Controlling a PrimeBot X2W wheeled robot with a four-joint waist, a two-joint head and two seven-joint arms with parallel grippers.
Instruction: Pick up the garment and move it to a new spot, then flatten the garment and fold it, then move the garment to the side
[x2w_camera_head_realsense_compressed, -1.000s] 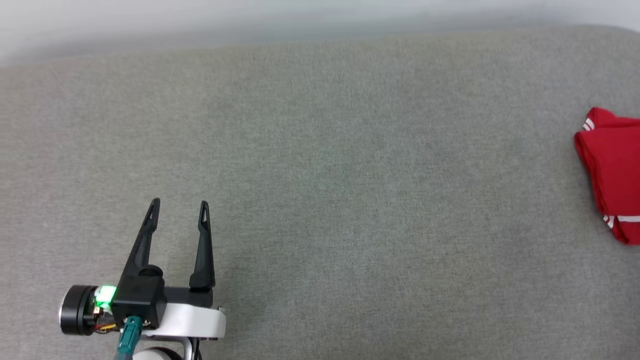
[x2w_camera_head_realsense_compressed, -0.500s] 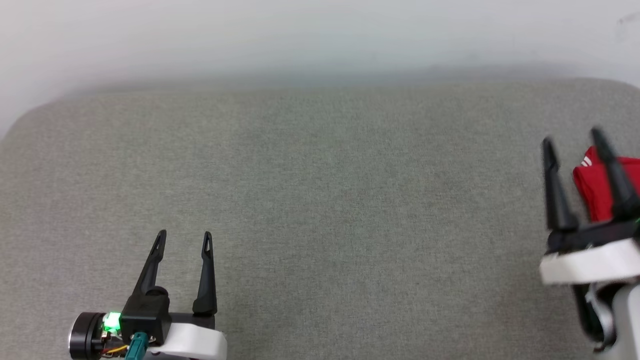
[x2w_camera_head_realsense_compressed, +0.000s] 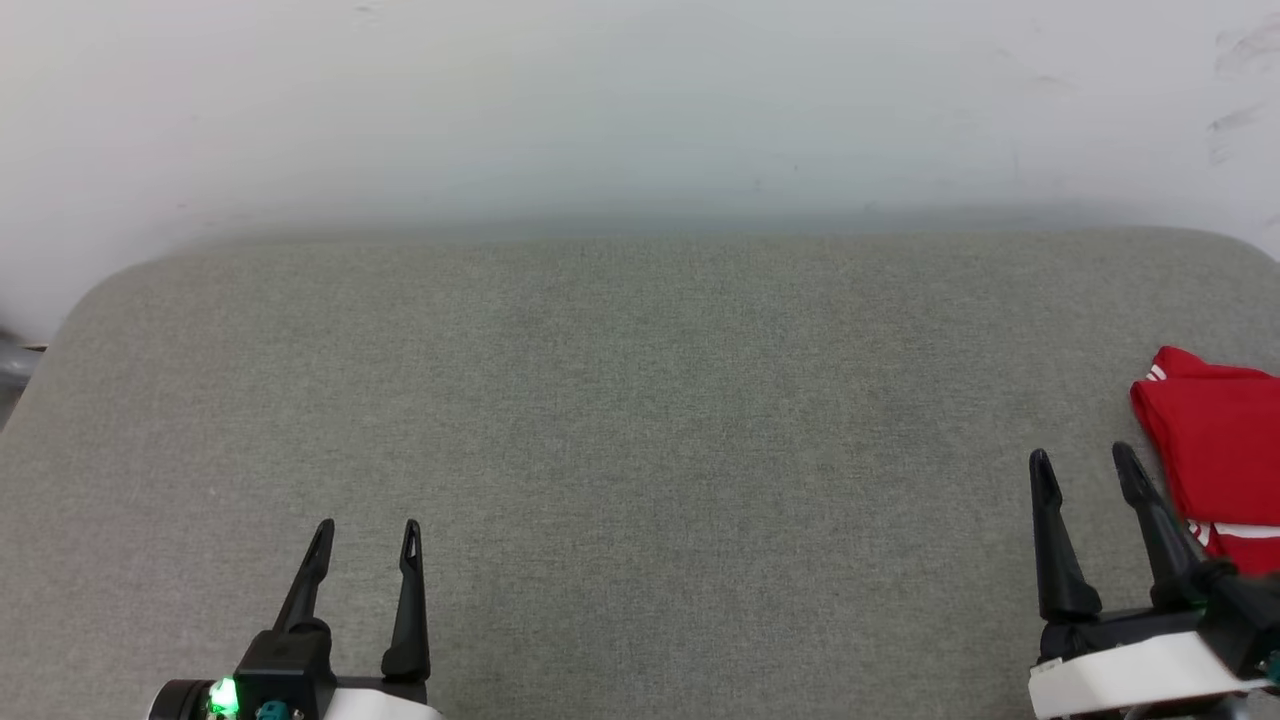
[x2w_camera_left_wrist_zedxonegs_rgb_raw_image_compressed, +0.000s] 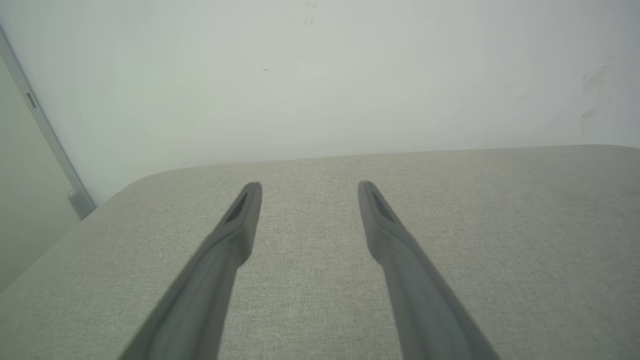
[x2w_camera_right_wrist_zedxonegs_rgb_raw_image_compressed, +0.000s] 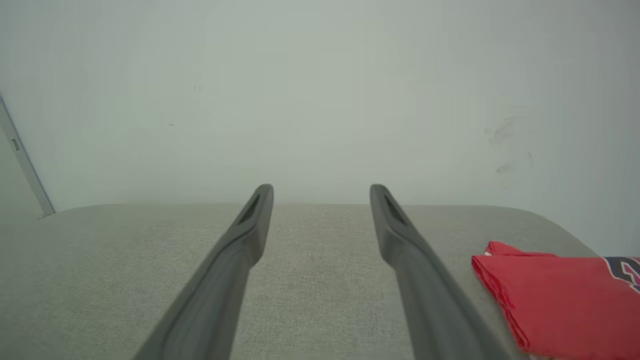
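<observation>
My left jaws and right jaws stand spread and empty; the garment (x2w_camera_head_realsense_compressed: 1215, 450) lies folded near the right edge of the counter (x2w_camera_head_realsense_compressed: 640, 420), to the right of and well below my right jaws, which are clear of it

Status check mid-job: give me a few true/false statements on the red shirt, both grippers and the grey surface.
1. The red jersey-style garment with white striped trim lies folded near the right edge of the grey fabric surface. True.
2. The right gripper is clamped on the garment. False: its fingers stand apart with nothing between them, and the garment lies to their right.
3. The left gripper is open and empty. True.
4. The garment lies between the left gripper's fingers. False: bare grey surface shows between them.
</observation>
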